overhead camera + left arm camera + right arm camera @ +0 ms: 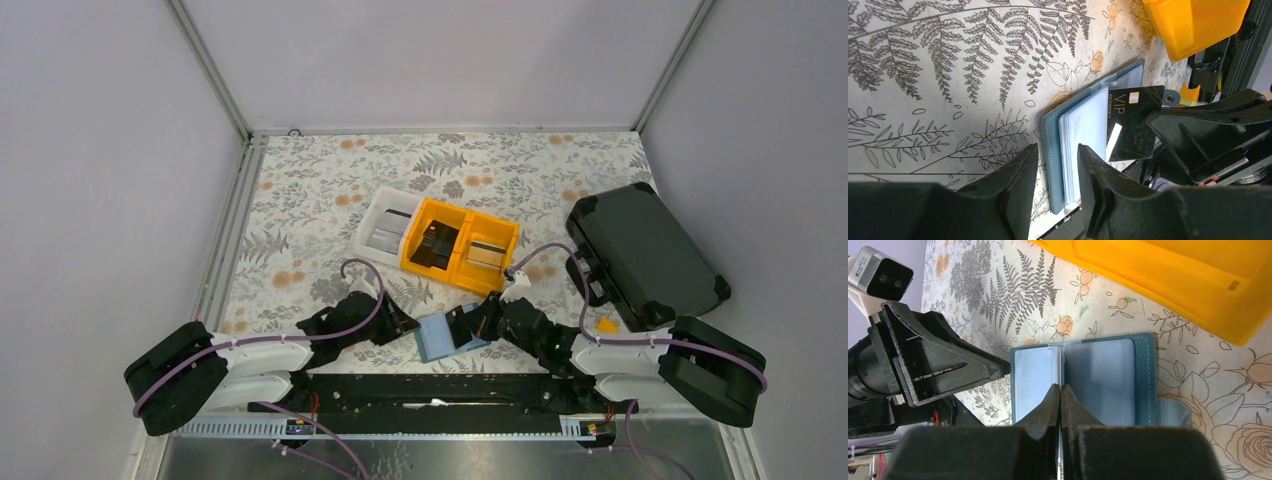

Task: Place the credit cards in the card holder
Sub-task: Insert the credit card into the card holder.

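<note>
Jaws of my left gripper [1058,152] stand apart, straddling left edge of card holder [445,338]; cannot tell if they pinch it. One card holder, open flat at middle of near edge of table [320,200]. Behind it, three bins in row at table centre: one white bin [368,235], two orange bins [440,207]; credit cards [437,245] inside, count unclear. My right gripper [1061,387] clamped on one black VIP card [1130,127], over open pockets. One black case [640,250] at right edge.
</note>
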Available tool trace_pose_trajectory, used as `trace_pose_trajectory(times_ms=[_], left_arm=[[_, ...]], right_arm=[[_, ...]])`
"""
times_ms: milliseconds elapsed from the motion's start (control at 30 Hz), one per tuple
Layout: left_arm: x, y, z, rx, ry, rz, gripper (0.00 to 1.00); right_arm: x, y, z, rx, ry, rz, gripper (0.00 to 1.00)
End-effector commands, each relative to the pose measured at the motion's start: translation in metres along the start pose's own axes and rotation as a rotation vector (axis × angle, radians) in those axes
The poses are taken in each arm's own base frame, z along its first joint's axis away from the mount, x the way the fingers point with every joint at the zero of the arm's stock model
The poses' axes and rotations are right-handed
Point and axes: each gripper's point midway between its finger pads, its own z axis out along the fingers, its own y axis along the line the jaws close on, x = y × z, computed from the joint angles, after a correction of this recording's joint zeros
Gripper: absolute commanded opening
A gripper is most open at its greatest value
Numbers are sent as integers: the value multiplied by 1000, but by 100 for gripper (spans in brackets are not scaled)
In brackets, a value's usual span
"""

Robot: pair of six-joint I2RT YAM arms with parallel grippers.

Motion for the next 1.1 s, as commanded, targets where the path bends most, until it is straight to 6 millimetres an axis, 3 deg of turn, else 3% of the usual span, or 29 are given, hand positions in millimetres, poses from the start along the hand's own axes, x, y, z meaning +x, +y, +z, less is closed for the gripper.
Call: trace_pose_trajectory(times_ms=[0, 500, 1067], left_arm=[[16, 38, -5, -139, 59, 17, 38], [18, 39, -5, -141, 64, 19, 38], [15, 39, -4, -147, 44, 24, 37]], right_arm=[[-1, 8, 0, -37, -13, 20, 0], [-12, 12, -6, -47, -53, 32, 0], [1, 10, 0, -52, -6, 44, 0]])
